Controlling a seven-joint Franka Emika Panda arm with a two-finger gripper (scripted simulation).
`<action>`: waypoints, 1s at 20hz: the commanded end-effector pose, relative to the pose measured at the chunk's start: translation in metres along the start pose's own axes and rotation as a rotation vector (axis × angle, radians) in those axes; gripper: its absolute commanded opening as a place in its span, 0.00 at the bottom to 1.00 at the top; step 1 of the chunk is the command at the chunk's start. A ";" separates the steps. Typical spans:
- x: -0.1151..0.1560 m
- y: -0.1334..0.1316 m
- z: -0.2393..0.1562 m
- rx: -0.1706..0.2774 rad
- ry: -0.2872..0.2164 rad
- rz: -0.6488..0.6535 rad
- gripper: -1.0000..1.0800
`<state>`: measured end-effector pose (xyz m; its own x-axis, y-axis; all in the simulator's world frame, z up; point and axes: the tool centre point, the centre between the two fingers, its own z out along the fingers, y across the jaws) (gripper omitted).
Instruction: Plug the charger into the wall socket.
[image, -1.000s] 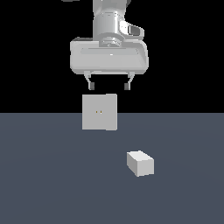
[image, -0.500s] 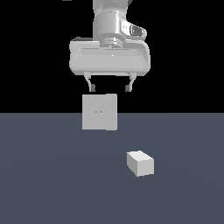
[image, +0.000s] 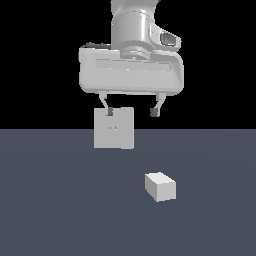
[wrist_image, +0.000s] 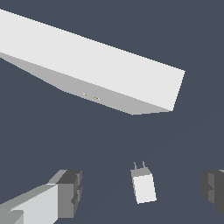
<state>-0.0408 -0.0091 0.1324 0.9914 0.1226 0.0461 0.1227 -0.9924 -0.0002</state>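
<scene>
Two dark-tipped fingers of the white gripper (image: 131, 111) spread wide and empty, hovering high above the dark floor (image: 60, 210). Small white-grey boxy charger (image: 160, 186) lying loose, well apart from the upright light-grey square socket slab (image: 114, 128). Approach step, by the look of it: next, descend over the charger (wrist_image: 143, 187) and close across its narrow sides.

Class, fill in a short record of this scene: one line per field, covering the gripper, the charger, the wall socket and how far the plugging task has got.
Gripper: gripper open, empty, held above the floor
Charger: charger lying on the floor, two prongs visible in the wrist view, untouched
Wall socket: wall socket upright slab, two small yellowish holes on its face
Relation: charger apart from the socket, toward the exterior view's right
Task stage: charger not yet grasped, not plugged in
</scene>
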 end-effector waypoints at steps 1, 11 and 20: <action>-0.013 0.004 0.011 0.001 0.011 -0.026 0.96; -0.056 0.022 0.050 0.007 0.050 -0.119 0.96; -0.070 0.030 0.067 0.011 0.065 -0.155 0.96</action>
<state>-0.1029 -0.0464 0.0642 0.9571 0.2688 0.1085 0.2703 -0.9628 0.0004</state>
